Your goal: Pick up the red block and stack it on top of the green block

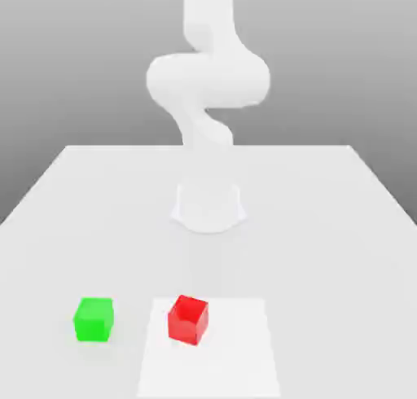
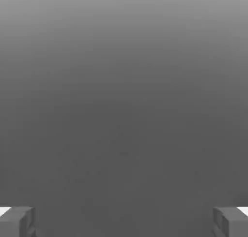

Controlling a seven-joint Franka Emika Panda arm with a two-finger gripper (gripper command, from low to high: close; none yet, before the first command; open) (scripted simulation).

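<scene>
Claw: claw (image 2: 124, 221) seen in the hand view as two grey fingertips (image 2: 17, 221), one at each side edge, spread wide with nothing between them; it holds nothing.
Claw's outlook: past the fingertips there is plain grey backdrop, no block and no surface, so by my reading the hand is not yet aimed down at the work.
Arm: white arm (image 1: 208, 80) rises from its round base (image 1: 208, 208) at the middle of the surface and curls upward out of the exterior view.
Surface: white surface (image 1: 326, 226), with a slightly brighter square patch (image 1: 236, 357) at the near edge.
Red block: red block (image 1: 188, 319) sits on the near part of the surface, on the patch's left portion, turned a little askew, untouched.
Green block: green block (image 1: 94, 319) sits on the bare surface to the exterior view's left of the red one, near it but clearly apart, at about the same nearness.
Done: nothing, as far as I can judge; both blocks lie flat on the surface and none is stacked.
Left: bring the claw down over the red block, close on it, lift, carry it left over the green block, set it square on top, let go.
</scene>
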